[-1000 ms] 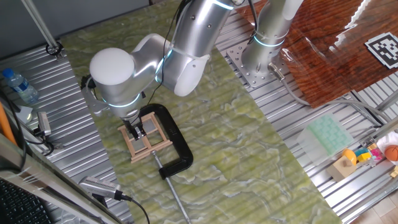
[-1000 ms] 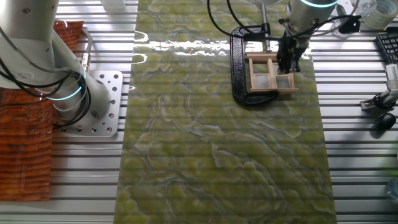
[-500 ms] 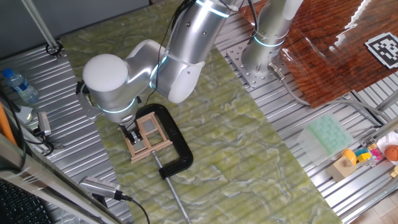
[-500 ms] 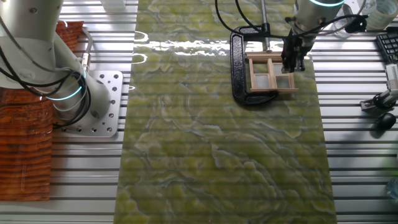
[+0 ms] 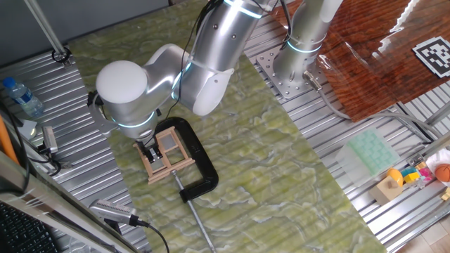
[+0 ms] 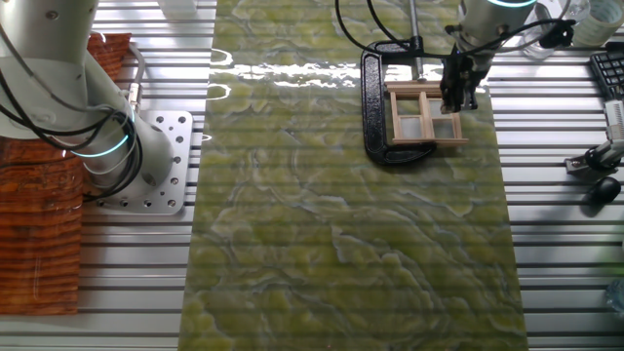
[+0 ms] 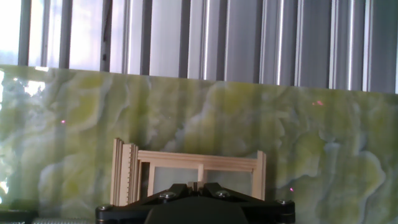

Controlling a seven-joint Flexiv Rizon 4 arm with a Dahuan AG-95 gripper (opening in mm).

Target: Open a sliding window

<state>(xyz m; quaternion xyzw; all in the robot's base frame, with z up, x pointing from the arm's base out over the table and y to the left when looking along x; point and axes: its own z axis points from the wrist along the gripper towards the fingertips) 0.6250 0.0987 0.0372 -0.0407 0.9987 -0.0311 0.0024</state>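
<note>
The sliding window is a small light-tan wooden frame with crossbars, lying flat on the green marbled mat inside a black C-clamp. My gripper points straight down onto the frame's left part, fingers close together on a wooden bar. In the other fixed view the gripper sits over the right side of the window, with the clamp around its left side. In the hand view the window lies just ahead of my gripper, and its thin upright bar runs in between the nearly closed fingertips.
The clamp's screw rod sticks out toward the mat's front edge. A water bottle and tools lie on the slatted metal at left. The arm's base is bolted at the back. A green tray and toys are at right.
Over the last second my gripper shifted a little sideways along the window toward the frame's outer edge, staying down on it. In the last half second it hardly moved.
</note>
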